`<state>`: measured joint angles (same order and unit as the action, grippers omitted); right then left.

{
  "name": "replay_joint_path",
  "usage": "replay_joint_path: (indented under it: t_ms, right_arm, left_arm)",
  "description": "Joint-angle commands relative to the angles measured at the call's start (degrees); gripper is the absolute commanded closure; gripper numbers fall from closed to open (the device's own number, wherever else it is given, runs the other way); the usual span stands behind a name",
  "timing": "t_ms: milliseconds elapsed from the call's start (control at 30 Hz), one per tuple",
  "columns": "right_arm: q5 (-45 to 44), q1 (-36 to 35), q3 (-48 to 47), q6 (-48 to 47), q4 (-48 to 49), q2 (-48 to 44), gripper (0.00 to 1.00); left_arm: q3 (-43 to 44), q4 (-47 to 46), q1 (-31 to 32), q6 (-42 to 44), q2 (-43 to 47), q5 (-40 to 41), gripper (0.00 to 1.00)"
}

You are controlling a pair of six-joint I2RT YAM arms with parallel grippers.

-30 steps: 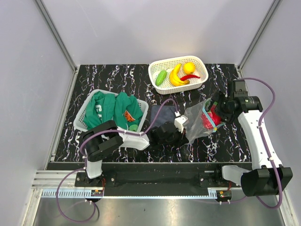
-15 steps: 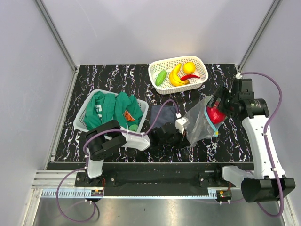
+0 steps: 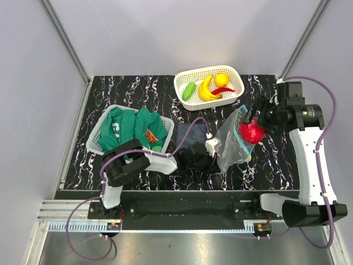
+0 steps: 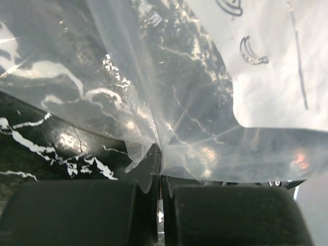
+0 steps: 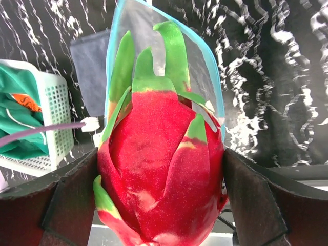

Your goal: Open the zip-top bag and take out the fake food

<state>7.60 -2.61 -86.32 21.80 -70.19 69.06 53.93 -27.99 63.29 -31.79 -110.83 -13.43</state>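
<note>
My left pincer (image 4: 159,205) clamps the bag (image 3: 231,144) as anchor while my right pincer (image 3: 259,124) grips the red fruit (image 3: 252,132) at its mouth.

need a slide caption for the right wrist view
Right gripper shut on the red fake dragon fruit, in front of the open teal mouth of the zip-top bag.

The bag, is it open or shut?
Open. The bag shows its blue zip edge spread in a wide loop behind the red fruit in the right gripper.
</note>
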Motion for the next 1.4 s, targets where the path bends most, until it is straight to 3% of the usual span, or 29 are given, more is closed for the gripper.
replay_joint_path:
  t_ms: [0, 133, 300, 400, 700, 767, 900, 1000, 1133, 1267, 1300, 1367]
  right_arm:
    - [-3.5, 0.2, -12.1, -2.4, -2.7, -1.0, 1.00]
    - [-3.1, 0.2, -24.0, -1.5, -5.0, 3.9, 1.00]
    - [2.5, 0.2, -27.9, 0.9, -0.4, 8.2, 1.00]
    - [5.1, 0.1, -25.7, 1.8, 7.7, 10.1, 1.00]
    - [2.2, 0.2, -21.7, 2.5, 34.0, 21.7, 1.00]
    - [1.5, 0.2, -22.6, 2.2, 38.5, 26.3, 1.00]
    - [1.3, 0.1, -29.4, 0.8, 43.0, 36.0, 1.00]
    - [1.8, 0.1, -36.9, -0.1, 43.5, 44.5, 0.99]
    - [1.2, -0.3, -45.8, -2.1, 42.0, 55.4, 0.98]
    - [0.6, -1.1, -54.4, -3.5, 38.3, 62.7, 0.93]
    - [0.2, -1.4, -56.0, -3.7, 37.9, 64.4, 0.83]
    - [-0.7, -2.7, -58.3, -4.9, 37.5, 66.2, 0.73]
  left_arm:
    - [3.2, -0.4, -0.5, 0.6, -0.8, -3.5, 1.00]
    - [3.6, 0.2, -0.4, 0.5, -1.1, -4.3, 1.00]
    - [5.1, 1.8, -0.4, 1.1, -1.4, -5.8, 1.00]
    - [7.0, 4.2, -0.4, 1.7, -1.8, -6.2, 1.00]
    - [9.3, 7.5, -0.3, 2.9, -2.0, -6.4, 0.99]
    - [9.5, 8.3, -0.3, 4.0, -1.5, -6.5, 0.93]
    - [6.8, 6.5, -0.2, 4.9, 0.0, -5.1, 0.55]
    - [4.2, 4.1, -0.3, 4.9, 2.5, -4.9, 0.42]
    - [2.6, 3.6, -0.4, 4.9, 6.4, -6.4, 0.34]
    - [1.7, 4.8, -0.4, 6.6, 10.5, -6.9, 0.34]
    - [2.7, 5.7, -0.4, 7.4, 10.6, -6.5, 0.34]
    - [3.9, 7.8, -0.5, 8.1, 9.8, -6.6, 0.35]
